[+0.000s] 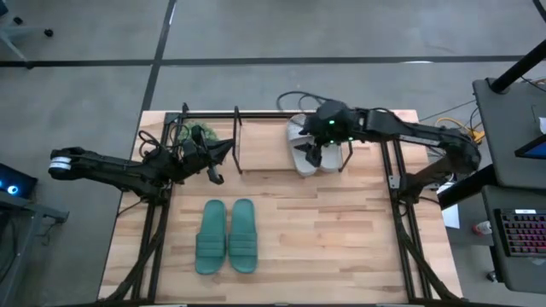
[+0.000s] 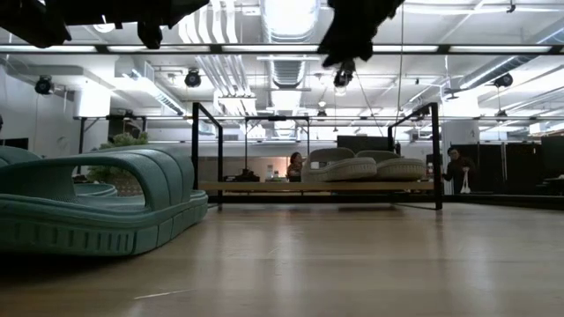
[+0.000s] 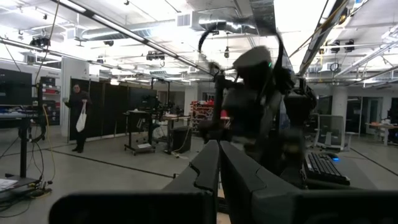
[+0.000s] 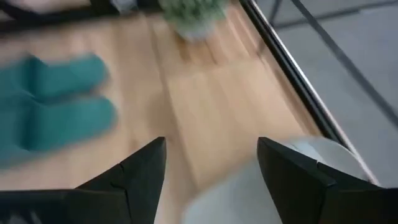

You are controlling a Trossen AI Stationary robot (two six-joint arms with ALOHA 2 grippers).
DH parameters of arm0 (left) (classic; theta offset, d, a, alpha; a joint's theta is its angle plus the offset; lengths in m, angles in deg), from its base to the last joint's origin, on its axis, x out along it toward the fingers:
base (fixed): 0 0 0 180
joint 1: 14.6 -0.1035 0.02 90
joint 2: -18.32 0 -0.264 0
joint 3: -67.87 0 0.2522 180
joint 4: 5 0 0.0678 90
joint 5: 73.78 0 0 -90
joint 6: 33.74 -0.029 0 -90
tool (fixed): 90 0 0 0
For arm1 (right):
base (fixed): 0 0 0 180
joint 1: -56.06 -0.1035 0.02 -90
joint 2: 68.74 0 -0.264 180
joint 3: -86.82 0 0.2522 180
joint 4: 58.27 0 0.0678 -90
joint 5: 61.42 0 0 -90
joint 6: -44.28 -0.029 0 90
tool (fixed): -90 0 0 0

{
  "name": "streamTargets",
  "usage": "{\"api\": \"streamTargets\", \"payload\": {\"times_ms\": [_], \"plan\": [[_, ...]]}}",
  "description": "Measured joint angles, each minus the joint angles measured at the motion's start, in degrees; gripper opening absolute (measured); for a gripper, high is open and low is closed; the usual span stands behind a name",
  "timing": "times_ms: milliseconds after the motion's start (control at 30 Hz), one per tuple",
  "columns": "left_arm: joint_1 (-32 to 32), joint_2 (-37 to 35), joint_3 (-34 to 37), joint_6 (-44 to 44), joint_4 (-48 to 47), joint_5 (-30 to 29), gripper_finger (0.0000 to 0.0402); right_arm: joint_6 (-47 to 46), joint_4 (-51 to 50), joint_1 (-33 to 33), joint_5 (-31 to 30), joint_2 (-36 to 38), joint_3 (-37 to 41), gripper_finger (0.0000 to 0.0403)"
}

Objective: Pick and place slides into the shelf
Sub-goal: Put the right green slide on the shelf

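Note:
The pale grey-white slides [image 1: 309, 143] lie side by side on the right part of the shelf [image 1: 238, 141], soles on its wooden base [image 2: 264, 186]. In the low view the grey pair [image 2: 363, 165] sits between the black uprights. The teal-green pair [image 1: 227, 236] lies flat on the table nearer the front edge, and looms large in the low view [image 2: 97, 204]. My right gripper [image 4: 211, 165] is open and hangs above the grey slides [image 4: 286, 186], clear of them [image 2: 345, 53]. My left gripper [image 3: 218, 168] is shut and hovers level by the shelf's left part [image 1: 218, 159].
A small green potted plant [image 1: 201, 134] stands at the shelf's left end, close to my left gripper. The shelf's black hooped uprights [image 2: 195, 154] rise around the base. Bare wooden table [image 1: 341, 230] lies right of the teal pair. People stand in the room beyond [image 3: 79, 115].

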Motion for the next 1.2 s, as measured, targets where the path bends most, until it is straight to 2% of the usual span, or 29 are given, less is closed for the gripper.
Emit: {"api": "streamTargets", "payload": {"times_ms": [233, 367, 500, 600, 767, 833, 933, 1200], "plan": [[0.0, 0.0, 0.0, 0.0, 0.0, 0.0, 0.0, -6.8, 12.2, -2.3, 8.3, 9.0, 4.9, 0.0236], [0.0, 0.0, 0.0, 0.8, 0.0, 0.7, 0.0, -10.9, 22.5, -4.8, 11.2, 13.2, 8.9, 0.0236], [0.0, 0.0, 0.0, 13.8, 0.0, 1.2, 0.0, -13.7, 36.4, -8.1, 11.5, 16.7, 14.6, 0.0235], [0.0, 0.0, 0.0, 16.7, 0.0, 2.1, 0.0, -16.7, 46.6, -10.1, 11.5, 18.3, 19.8, 0.023], [0.0, 0.0, 0.0, 16.5, 0.0, 11.0, 0.0, -21.9, 62.7, -13.3, 10.3, 18.8, 28.1, 0.0228], [0.0, 0.0, 0.0, 16.5, 0.0, 16.4, 0.0, -24.0, 66.7, -14.4, 8.7, 18.3, 30.4, 0.0228], [0.1, 0.0, 0.0, 17.7, -0.8, 22.5, 0.0, -26.9, 67.9, -15.9, 5.9, 17.4, 32.6, 0.0228], [0.1, -0.9, -0.7, 19.6, -9.2, 29.5, 0.0, -28.4, 68.0, -19.5, 1.6, 15.6, 33.2, 0.0228]]}}
